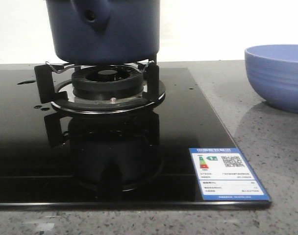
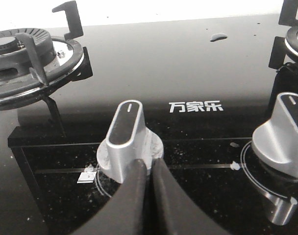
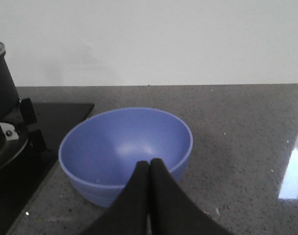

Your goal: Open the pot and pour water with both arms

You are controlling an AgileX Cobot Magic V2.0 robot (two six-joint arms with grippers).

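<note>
Underneath, glossy black cooktop, grey countertop.

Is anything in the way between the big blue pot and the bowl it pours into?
Nothing visible. The pot sits on the burner stand; the bowl waits to its right, with only bare stovetop and counter between them.

Both grippers' fingers are smooth, black, tapered.

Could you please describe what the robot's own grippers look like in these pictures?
Only the wrist views show them. The left gripper and right gripper look alike: two smooth, matte black jaws, broad at the base and tapering to rounded tips. No cables, markings or arm links are visible.
</note>
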